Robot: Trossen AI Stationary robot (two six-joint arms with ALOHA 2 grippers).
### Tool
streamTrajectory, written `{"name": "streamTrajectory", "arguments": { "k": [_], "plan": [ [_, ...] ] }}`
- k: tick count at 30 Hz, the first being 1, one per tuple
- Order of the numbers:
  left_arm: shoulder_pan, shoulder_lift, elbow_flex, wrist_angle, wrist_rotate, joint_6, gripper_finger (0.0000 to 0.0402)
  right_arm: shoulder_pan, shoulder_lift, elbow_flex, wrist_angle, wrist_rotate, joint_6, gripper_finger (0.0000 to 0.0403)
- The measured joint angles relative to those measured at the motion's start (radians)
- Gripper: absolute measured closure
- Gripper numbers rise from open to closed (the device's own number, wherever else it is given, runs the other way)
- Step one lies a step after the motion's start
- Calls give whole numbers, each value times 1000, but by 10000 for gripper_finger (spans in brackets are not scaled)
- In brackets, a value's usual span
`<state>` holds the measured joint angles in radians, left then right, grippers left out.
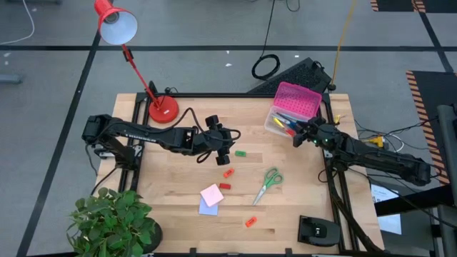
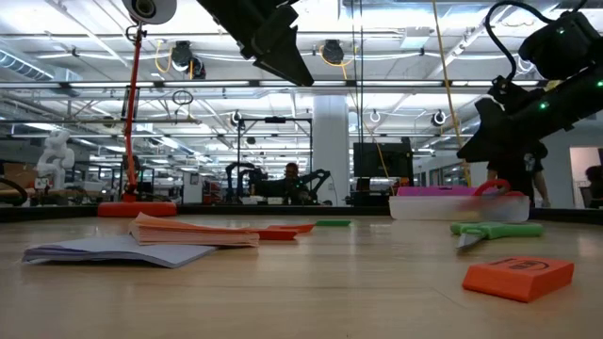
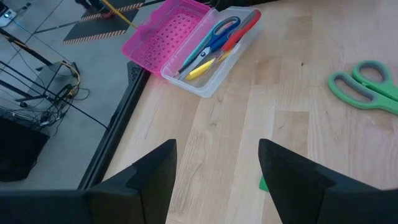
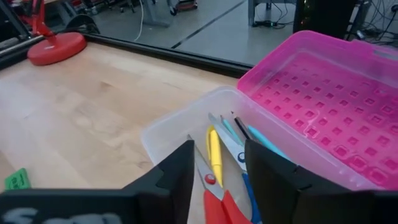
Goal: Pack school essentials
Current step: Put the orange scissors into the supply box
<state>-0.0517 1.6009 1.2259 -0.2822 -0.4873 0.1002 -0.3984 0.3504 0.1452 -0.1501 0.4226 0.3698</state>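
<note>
High view, red lamp (image 1: 118, 25) beside left arm, plant (image 1: 114, 221) nearby

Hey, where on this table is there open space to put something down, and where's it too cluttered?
Bare wood lies between the red lamp base and the clear box, and along the front edge between the plant and the orange eraser. It is crowded mid-table: left gripper, green eraser, red erasers, sticky-note pads, green scissors. The right gripper hangs at the box.

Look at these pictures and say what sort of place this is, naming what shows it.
Most likely a robotics lab or workshop in a large industrial hall. A wooden table carries two robot arms, with cables on the grey floor around it. The low view shows a long open room with ceiling lights and more equipment behind.
</note>
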Motion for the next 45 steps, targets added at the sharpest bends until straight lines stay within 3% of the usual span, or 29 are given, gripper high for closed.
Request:
{"name": "streamTrajectory", "arguments": {
  "k": [3, 8, 14, 18, 22, 30, 36, 45],
  "plan": [
    [0, 0, 0, 0, 0, 0, 172, -1, 0, 0, -5, -29, -36, 258],
    [0, 0, 0, 0, 0, 0, 172, 1, 0, 0, -7, -185, 14, 268],
    [0, 0, 0, -1, 0, 11, 172, 3, 1, 15, -45, -296, 30, 311],
    [0, 0, 0, -5, 0, 22, 172, 3, 39, 80, -170, -347, 10, 354],
    [0, 0, 0, -5, 0, 30, 172, 27, 116, 117, -194, -348, -23, 396],
    [1, 0, 0, -4, 2, 30, 172, 78, 364, 252, -258, -340, -18, 401],
    [1, 0, 0, -4, 6, 29, 172, 149, 562, 430, -535, -237, 22, 402],
    [1, 0, 0, 1, 27, 26, 172, 176, 755, 455, -645, -107, 90, 403]
  ]
}}
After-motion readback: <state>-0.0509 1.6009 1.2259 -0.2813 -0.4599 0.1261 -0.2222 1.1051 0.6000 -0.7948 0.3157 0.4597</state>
